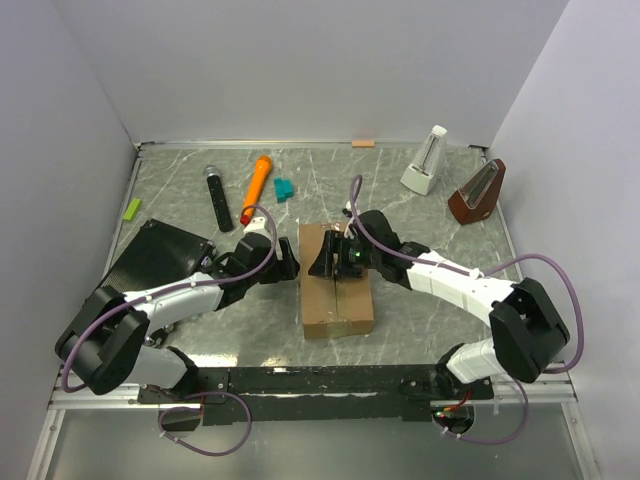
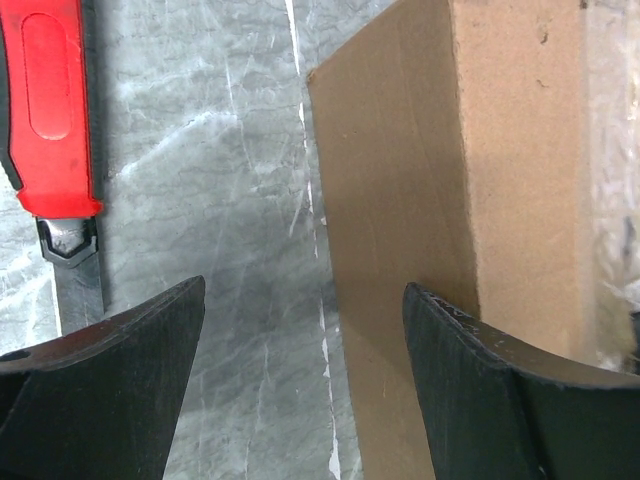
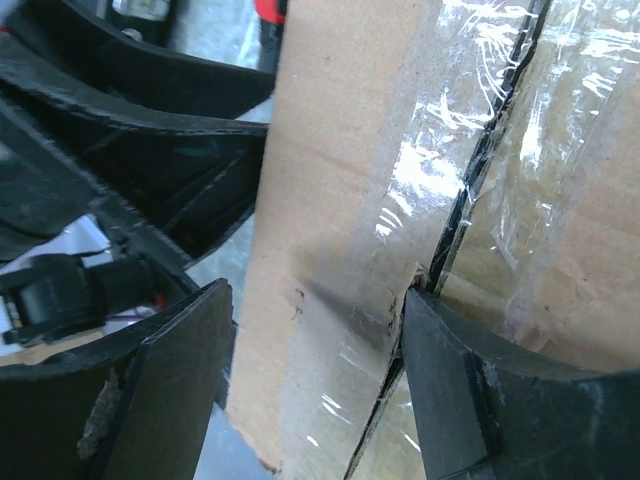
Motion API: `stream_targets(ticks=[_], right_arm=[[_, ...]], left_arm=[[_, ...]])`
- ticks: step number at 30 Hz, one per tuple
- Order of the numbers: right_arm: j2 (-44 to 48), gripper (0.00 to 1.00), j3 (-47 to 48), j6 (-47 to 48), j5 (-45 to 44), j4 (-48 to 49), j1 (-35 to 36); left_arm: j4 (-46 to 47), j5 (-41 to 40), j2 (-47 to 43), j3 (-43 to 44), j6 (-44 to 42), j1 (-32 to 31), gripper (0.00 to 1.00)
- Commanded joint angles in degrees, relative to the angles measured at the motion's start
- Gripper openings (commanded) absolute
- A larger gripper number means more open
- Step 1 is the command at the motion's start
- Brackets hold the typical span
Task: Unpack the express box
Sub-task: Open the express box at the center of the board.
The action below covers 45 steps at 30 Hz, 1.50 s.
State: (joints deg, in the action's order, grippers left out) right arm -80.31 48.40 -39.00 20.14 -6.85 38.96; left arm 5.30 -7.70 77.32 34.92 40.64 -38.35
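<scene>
One pincer (image 3: pixel 318 300) (right) straddles the express box (image 1: pixel 338 305) flap.

- I see the cardboard box (image 1: pixel 337 295) mid-tabletop (image 1: pixel 440 215), toward the near edge.
- My left gripper (image 1: pixel 290 262) sits at its left side, my right gripper (image 1: pixel 333 256) over its far end.
- A black case (image 1: pixel 158 250) lies by the left edge.

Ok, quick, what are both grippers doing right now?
Left gripper: open, empty, beside the express box.
Right gripper: open, fingers straddling the box's top flap, not clearly clamped.
</scene>
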Motion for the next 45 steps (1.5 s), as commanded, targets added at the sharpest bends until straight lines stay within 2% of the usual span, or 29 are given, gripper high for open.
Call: stream_targets(ticks=[1,8,11,13,14,19,24,27,31,34,37,39,42,45], right_arm=[[3.8,0.71,-1.0,-3.7,3.9,3.1,0.5],[7.0,0.59,1.8,-3.4,4.1,0.8,0.8],[7.2,0.47,2.2,-3.1,4.6,0.7,0.7],[7.2,0.35,2.2,-3.2,5.2,1.3,0.9],[7.2,0.33,2.2,-3.4,5.8,1.8,0.8],[7.5,0.31,1.2,-5.0,9.4,6.0,0.5],[7.7,0.22,-1.0,-6.1,13.1,10.9,-1.3],[7.7,0.16,-1.5,-5.6,13.2,10.5,-2.3],[7.7,0.14,-0.9,-3.7,11.5,7.9,-2.8],[7.3,0.13,-1.1,-3.1,10.6,7.0,-3.2],[6.8,0.11,-1.8,-3.4,10.4,7.5,-3.5],[6.4,0.1,-2.3,-4.1,10.7,8.3,-3.5],[5.5,0.09,-2.4,-5.1,11.3,9.4,-3.6],[4.6,0.07,-2.2,-6.2,11.3,9.8,-3.6]], left_arm=[[3.1,1.0,-0.4,0.2,1.5,-0.3,0.84],[2.6,0.5,0.1,0.9,1.3,-0.1,0.84],[2.3,0.7,0.2,1.3,1.1,-0.3,0.84],[2.1,0.7,0.4,1.8,1.0,-0.3,0.84],[2.0,0.6,0.5,1.9,0.9,-0.3,0.84],[1.4,0.6,0.8,2.3,0.6,-0.2,0.84],[0.7,-0.6,-0.6,2.1,0.5,-0.3,0.84],[-0.8,-2.8,-3.0,2.0,0.1,-0.2,0.87],[-3.3,-6.3,-7.8,2.4,-1.4,-0.2,0.93],[-1.8,-4.5,-12.9,1.5,-3.5,-0.2,0.95],[1.8,1.5,-18.2,0.0,-6.5,-0.6,0.96],[0.7,2.1,-19.8,0.6,-8.4,-2.8,0.97],[-3.1,-2.0,-18.9,3.6,-11.5,-8.8,0.97],[-6.8,-4.9,-17.2,5.0,-11.7,-11.3,0.96]])
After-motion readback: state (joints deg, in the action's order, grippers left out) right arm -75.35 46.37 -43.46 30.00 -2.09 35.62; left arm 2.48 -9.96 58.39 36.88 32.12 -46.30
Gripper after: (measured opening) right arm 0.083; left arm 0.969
